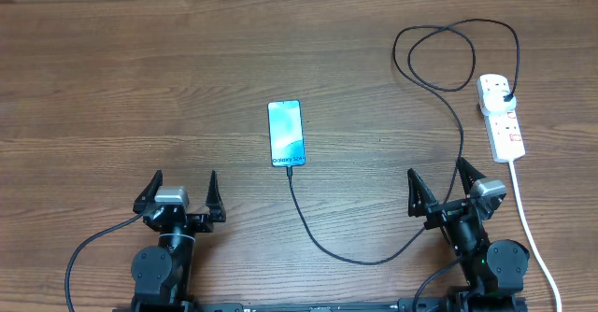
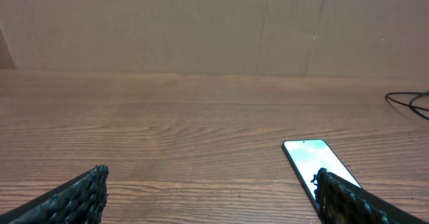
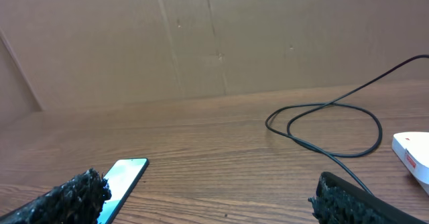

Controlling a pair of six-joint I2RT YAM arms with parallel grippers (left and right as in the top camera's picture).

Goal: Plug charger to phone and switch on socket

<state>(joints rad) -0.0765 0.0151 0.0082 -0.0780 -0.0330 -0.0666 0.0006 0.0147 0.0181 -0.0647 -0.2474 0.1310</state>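
Both tools sit nearest, well above the desk (image 1: 112, 88). The left tool (image 1: 184, 183) and right tool (image 1: 436, 172) have their fingers spread fully and hold nothing. The phone (image 1: 287, 133) lies screen up, ahead of the tools and between them. The charger (image 1: 366, 262) runs from the phone's near end, curves close past the right tool and loops beyond it. Its plug head (image 1: 505, 97) sits in the socket (image 1: 502, 125), ahead and right of that tool.
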